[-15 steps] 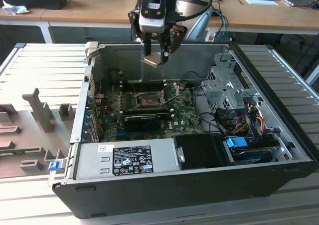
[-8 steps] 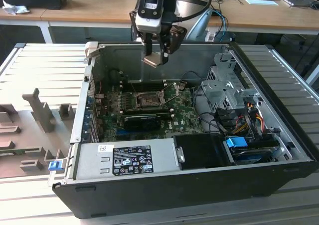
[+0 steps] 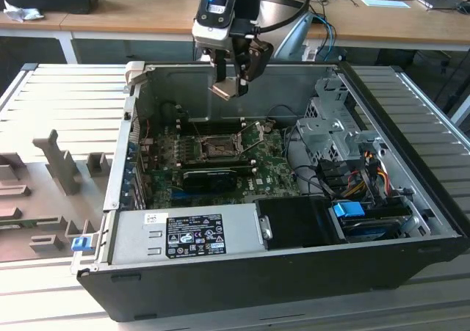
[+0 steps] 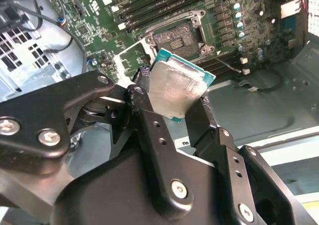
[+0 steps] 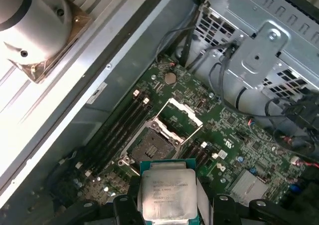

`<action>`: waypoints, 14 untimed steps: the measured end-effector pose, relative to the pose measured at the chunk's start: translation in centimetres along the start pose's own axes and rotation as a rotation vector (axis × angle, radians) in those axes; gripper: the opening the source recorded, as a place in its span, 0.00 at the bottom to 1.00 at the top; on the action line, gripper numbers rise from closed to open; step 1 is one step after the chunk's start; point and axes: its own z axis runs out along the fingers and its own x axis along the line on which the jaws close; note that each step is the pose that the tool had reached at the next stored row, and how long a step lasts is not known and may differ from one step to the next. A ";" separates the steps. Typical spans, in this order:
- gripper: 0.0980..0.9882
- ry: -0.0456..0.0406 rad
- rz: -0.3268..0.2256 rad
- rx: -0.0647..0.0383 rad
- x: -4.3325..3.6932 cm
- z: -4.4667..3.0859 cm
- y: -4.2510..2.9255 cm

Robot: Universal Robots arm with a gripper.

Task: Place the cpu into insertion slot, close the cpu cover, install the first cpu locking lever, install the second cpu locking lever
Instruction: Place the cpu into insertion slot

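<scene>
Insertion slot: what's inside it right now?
The insertion slot holds just its bare dark contact bed; no chip is seated. The cpu cover stands open. The gripper holds the cpu above, hiding the slot's near corner in the first wrist view.

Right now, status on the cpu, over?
Hand shut on the cpu, high over the open case. Insertion slot bare, cpu cover raised. Nothing seen blocking the slot.
</scene>
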 end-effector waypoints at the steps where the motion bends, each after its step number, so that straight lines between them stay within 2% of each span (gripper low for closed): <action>1: 0.48 -0.0011 0.012 0.000 0.00 0.02 0.00; 3: 0.48 -0.0055 0.058 -0.001 0.00 0.07 -0.01; 4: 0.48 -0.0093 0.101 -0.002 0.00 0.14 -0.01; 9: 0.48 -0.0168 0.183 -0.003 -0.01 0.43 -0.03; 10: 0.48 -0.0188 0.207 -0.002 -0.02 0.72 -0.06; 13: 0.48 -0.0128 0.239 0.012 -0.02 1.41 -0.12; 14: 0.48 -0.0128 0.251 0.014 -0.01 1.52 -0.13</action>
